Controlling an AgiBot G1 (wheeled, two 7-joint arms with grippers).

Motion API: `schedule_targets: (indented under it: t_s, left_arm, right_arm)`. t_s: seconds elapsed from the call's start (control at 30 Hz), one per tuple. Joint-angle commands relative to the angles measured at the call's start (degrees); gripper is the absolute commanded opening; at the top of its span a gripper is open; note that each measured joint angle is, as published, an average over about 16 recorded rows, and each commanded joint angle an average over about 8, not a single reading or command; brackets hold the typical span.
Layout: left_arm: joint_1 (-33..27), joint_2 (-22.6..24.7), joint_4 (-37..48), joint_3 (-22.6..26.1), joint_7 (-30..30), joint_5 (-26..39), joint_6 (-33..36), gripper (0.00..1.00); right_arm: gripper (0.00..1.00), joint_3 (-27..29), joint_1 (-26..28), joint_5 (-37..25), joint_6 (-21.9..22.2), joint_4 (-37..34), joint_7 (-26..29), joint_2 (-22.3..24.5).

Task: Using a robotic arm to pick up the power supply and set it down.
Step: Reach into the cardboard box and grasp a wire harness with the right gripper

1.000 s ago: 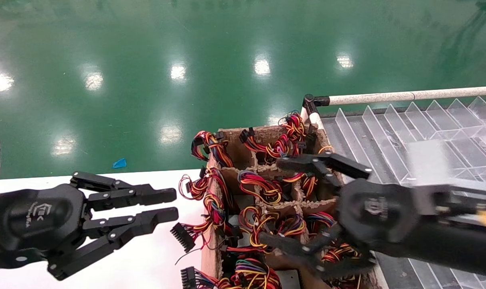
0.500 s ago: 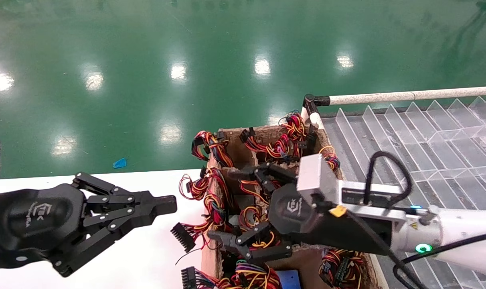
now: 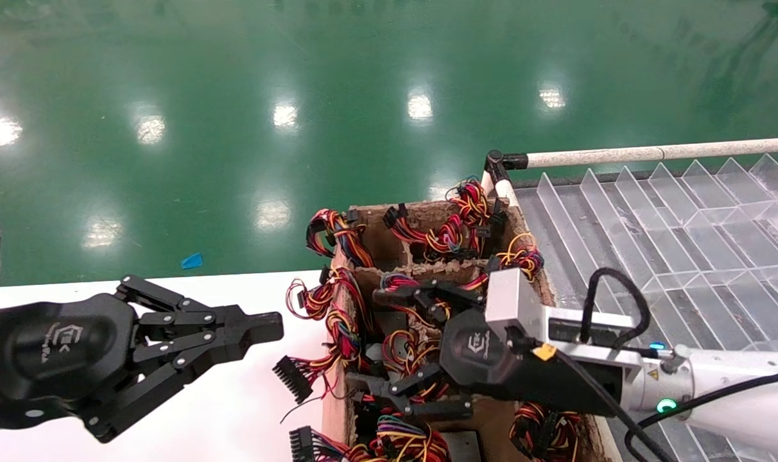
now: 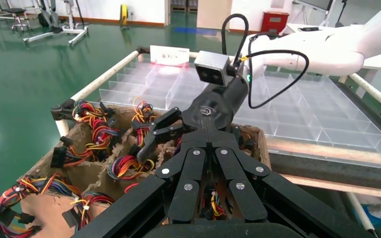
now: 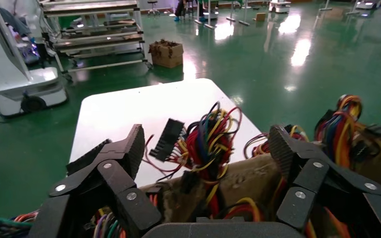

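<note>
1. Where the glossy white tabletop [image 3: 248,410] fills the left of the head view, the left black jointed-finger tool [image 3: 264,327] hangs above it, fingers clenched tip to tip, pointing toward the crate; nothing held.
2. Just beside the tabletop's right edge stands the brown cardboard crate with divider cells [image 3: 389,247], stuffed with red, yellow, orange and black wire bundles [image 3: 337,333]. Some bundles spill over the near wall; a black comb-shaped connector [image 3: 293,378] lies over the white surface.
3. Over the crate's middle cells hangs the right black jointed-finger tool with white logo [image 3: 392,343], on a silver-grey boxy wrist [image 3: 511,301] with looping black cables [image 3: 610,301], a yellow tag and a green light. Its fingers [image 3: 421,295] are spread wide, released, straddling wires and gripping nothing. The right wrist view [image 5: 206,148] shows the same: two fingers well apart, wire bundles between them.
4. Small grey metal power supply: a flat grey-looking face [image 3: 459,446] shows in a near cell, below the right tool, partly under wires; cannot tell more.
5. Far right: clear plastic divided tray [image 3: 684,224] inside a white pipe rail [image 3: 652,154].
</note>
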Motion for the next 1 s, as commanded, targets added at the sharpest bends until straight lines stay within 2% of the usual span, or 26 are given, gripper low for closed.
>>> schedule_targets:
  t_s: [0.03, 0.47, 1.0]
  left_arm:
    - [0.0, 0.0, 0.0, 0.0, 0.0, 0.0, 0.0, 0.00]
    - [0.0, 0.0, 0.0, 0.0, 0.0, 0.0, 0.0, 0.00]
    - [0.0, 0.0, 0.0, 0.0, 0.0, 0.0, 0.0, 0.00]
  right_arm:
    - [0.00, 0.2, -0.2, 0.4, -0.5, -1.2, -1.1, -0.3]
    - [0.00, -0.2, 1.1, -0.2, -2.2, -5.6, -5.4, -2.5]
    - [0.00, -1.5, 1.3, -3.0, -2.0, -5.1, -8.0, -2.7]
